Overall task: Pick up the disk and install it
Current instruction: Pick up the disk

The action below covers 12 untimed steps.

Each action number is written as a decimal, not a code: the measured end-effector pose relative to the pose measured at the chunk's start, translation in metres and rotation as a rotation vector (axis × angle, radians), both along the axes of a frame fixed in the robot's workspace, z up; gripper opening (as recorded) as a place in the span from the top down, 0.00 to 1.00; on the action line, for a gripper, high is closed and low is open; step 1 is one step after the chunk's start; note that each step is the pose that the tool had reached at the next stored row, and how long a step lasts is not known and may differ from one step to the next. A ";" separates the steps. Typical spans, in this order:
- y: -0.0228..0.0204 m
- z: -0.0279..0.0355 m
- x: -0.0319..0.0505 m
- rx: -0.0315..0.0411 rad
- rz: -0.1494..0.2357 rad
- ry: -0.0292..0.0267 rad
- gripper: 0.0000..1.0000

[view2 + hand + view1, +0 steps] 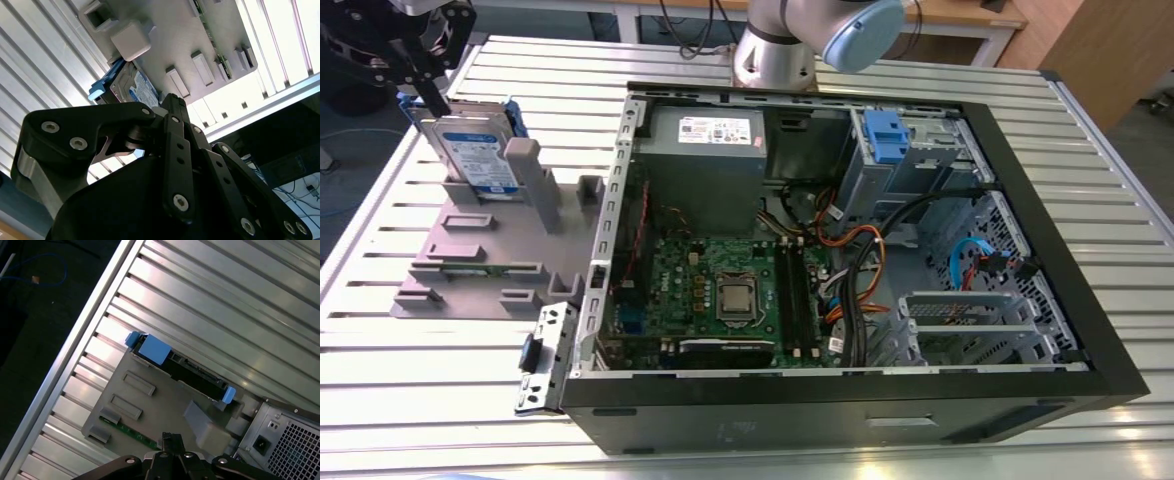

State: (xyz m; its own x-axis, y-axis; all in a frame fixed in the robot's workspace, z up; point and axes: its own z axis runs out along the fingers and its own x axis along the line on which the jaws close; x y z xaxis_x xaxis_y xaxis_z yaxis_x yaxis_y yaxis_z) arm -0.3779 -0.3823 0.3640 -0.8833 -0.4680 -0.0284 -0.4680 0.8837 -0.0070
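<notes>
**Over the stand: disk upright, not in hand**

At the exterior view's left end of the table (400, 385), I hang above the grey stand (470, 252). My gripper (438, 100) points down at the top edge of the disk (470, 152). Whether the tips touch that edge, I cannot tell.

Fingers: drawn together, nothing between them. In the first wrist view they read as one dark block over the stand's plate, with the disk's edge apart from it.

Disk: on edge in a slot at the stand's corner farthest from the case (787, 425).
- Silver body, white-and-blue label on the face turned toward the stand's posts.
- Blue bracket (152, 349) frames it, and its blue ends show at both ends of the disk in the first wrist view.
- A grey post (523, 165) stands just beside the label face.

Stand: flat on the table, just beside the case. A thin green strip (470, 268) lies in one of its low slots.

Case: open, lying on its side to the exterior view's right of the stand. The board (720, 285) and loose cables are exposed inside.
</notes>
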 end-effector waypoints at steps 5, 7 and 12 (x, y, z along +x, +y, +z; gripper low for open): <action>0.0000 0.0000 0.0000 0.0000 0.004 0.0000 0.89; 0.0000 0.0000 0.0000 0.0000 0.006 0.0000 0.89; 0.0000 0.0000 0.0000 0.0000 0.010 0.0001 0.89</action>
State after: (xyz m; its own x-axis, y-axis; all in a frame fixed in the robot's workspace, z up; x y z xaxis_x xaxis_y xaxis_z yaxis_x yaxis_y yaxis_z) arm -0.3779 -0.3823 0.3640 -0.8787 -0.4765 -0.0283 -0.4765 0.8791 -0.0070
